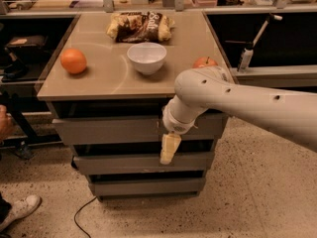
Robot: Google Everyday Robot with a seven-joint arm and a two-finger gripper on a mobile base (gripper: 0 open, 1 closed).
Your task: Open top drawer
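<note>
- A robot's gripper (pixel 169 150) hangs in front of a grey-brown cabinet, its pale tip pointing down across the gap between the top drawer (pixel 109 129) and the middle drawer (pixel 124 163).
- Whether the gripper is spread wide or pinched narrow cannot be told from this angle; it appears to hold nothing.
- The top drawer sits directly beneath the tabletop (pixel 99 86), its flat front looking shut or nearly so, with a dark slot above it.
- No handle shows on the front, so the likely purchase is an edge: the lower lip just behind the gripper, or the upper rim under the tabletop.
- The pull probably works best straight out, square to the front, so the drawer does not rack on its runners.
- The gripper's tip lies over the middle drawer, so care is needed not to catch that one instead.
- An orange (pixel 73 61), a white bowl (pixel 146 57), an apple (pixel 204 62) and a snack bag (pixel 141 26) rest on top; a slow, even draw should keep the round fruit from rolling.
</note>
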